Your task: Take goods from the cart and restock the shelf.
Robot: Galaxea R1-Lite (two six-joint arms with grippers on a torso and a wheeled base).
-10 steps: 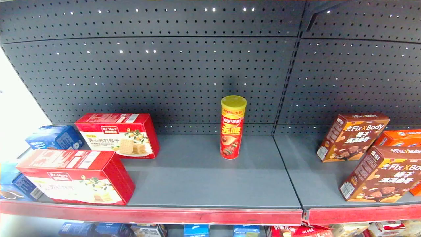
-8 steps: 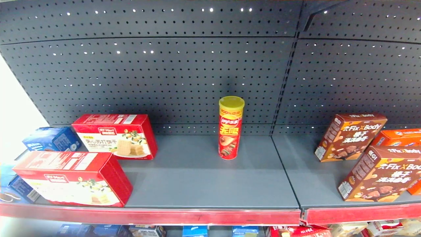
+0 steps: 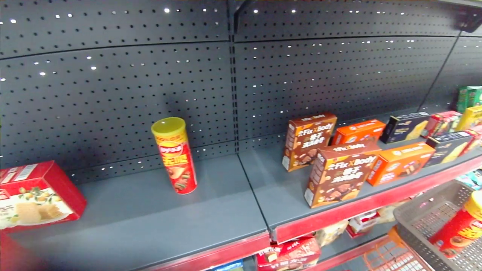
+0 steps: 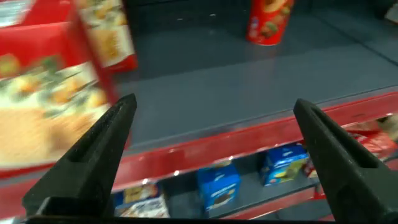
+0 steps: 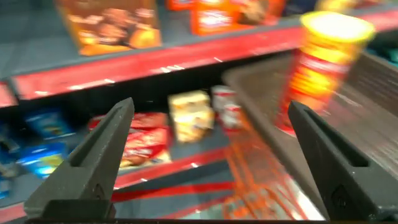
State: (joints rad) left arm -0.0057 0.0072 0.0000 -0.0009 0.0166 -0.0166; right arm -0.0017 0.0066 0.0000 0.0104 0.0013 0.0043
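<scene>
Head view: red chip can (image 3: 174, 155) with yellow lid, upright on the grey shelf deck (image 3: 150, 222), close to the pegboard back (image 3: 113, 94), alone in the middle of the left bay, well apart from the boxes on either side. At far left on the same deck, red cracker box (image 3: 34, 195), partly cut by the picture's edge. On the right bay, two brown boxes upright: rear brown box (image 3: 307, 141) by the back panel, front brown box (image 3: 339, 173) near the red price rail (image 3: 339, 210). Just beside them to the right, orange boxes (image 3: 399, 162), then dark boxes (image 3: 404, 128) farther along. Low at the right, grey cart basket (image 3: 418, 214) with a second chip can (image 3: 457, 226) standing upright inside, red body, yellow top. Orange frame (image 3: 388, 256) beneath the basket. Packets (image 3: 290, 254) on the level below the rail. Left gripper (image 4: 214, 106): released, black fingers spread wide, nothing between them, held in front of the shelf edge, red rail just beyond, chip can farther back on the deck. Right gripper (image 5: 211, 106): likewise released, fingers wide apart and empty, facing the lower shelf levels and the basket, second chip can blurred beyond one finger.
</scene>
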